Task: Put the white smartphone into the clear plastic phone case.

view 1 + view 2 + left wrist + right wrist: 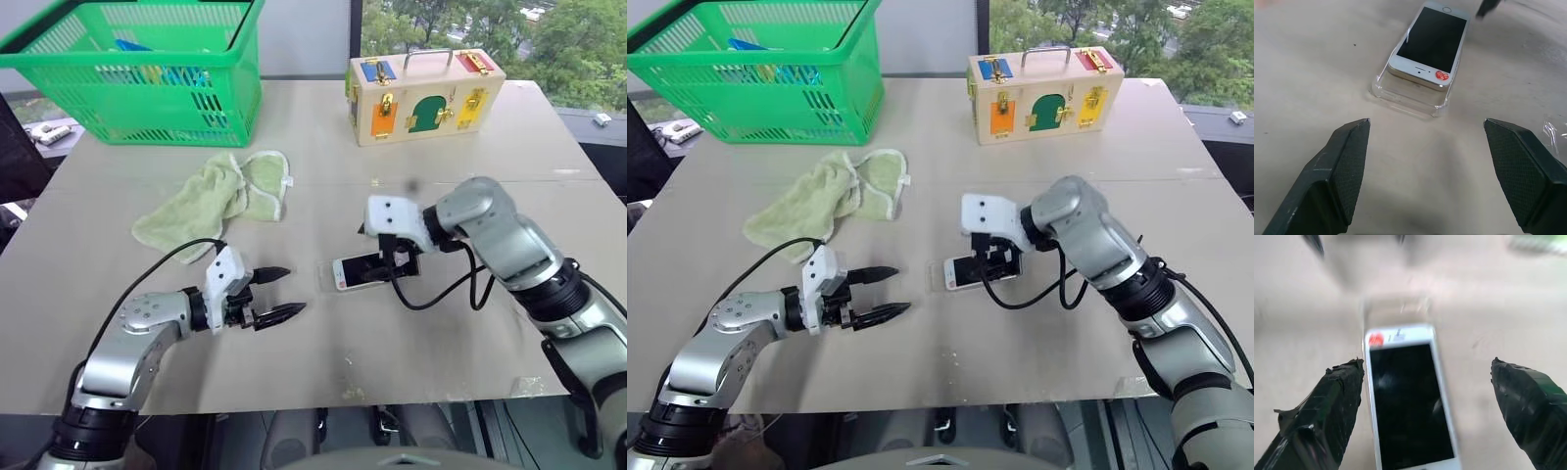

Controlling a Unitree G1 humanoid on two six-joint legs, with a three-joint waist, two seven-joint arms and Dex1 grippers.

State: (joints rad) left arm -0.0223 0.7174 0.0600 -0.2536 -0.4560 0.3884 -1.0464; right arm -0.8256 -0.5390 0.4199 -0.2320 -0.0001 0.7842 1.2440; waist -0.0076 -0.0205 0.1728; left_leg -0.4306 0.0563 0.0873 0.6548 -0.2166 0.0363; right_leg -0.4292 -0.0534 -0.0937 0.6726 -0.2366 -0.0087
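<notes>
While the white smartphone (1431, 41) lies only partly seated on the clear plastic phone case (1410, 95), unpressed, both the left gripper (281, 294) and right gripper (1427, 404) gape wide, empty.

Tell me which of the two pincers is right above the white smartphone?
The right pincer, on the arm coming from the right. It hangs open directly over the white smartphone. The left pincer, also open, stands apart on the table side, pointing toward the phone.

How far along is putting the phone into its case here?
Partly done: the white smartphone lies in the clear plastic phone case, offset, leaving the case's end uncovered. Both claws, left and right, are open, holding nothing. Left: slide and press it fully in.
</notes>
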